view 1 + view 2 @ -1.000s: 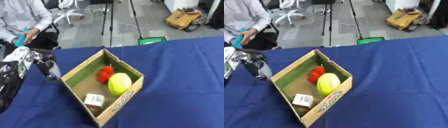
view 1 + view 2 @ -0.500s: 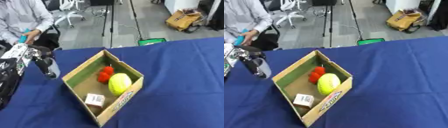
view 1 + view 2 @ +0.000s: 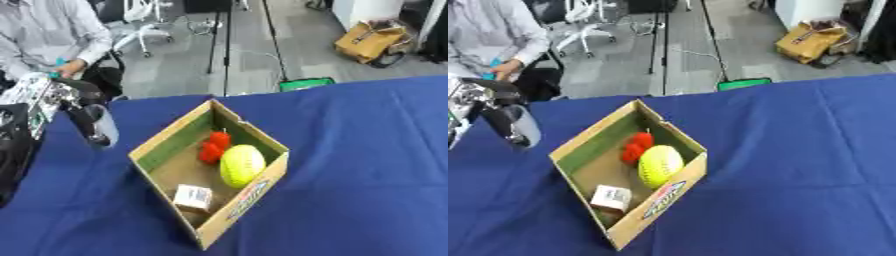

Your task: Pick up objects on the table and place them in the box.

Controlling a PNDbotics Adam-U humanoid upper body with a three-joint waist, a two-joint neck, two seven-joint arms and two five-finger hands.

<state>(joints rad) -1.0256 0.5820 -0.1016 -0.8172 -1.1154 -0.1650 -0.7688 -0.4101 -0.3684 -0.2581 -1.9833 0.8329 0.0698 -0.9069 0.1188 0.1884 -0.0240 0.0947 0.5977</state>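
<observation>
left eye view: left hand at left edge, fingers curled round a clear cup, held up left of the box. ball, red thing and small carton already inside. right eye view: same layout; right hand absent. risk: cup clips the near wall and tips the box.

Box sits on table. Inside box: ball at middle, small carton nearer me, lumpy fruit behind ball. My left hand left of box, apart from it.
</observation>
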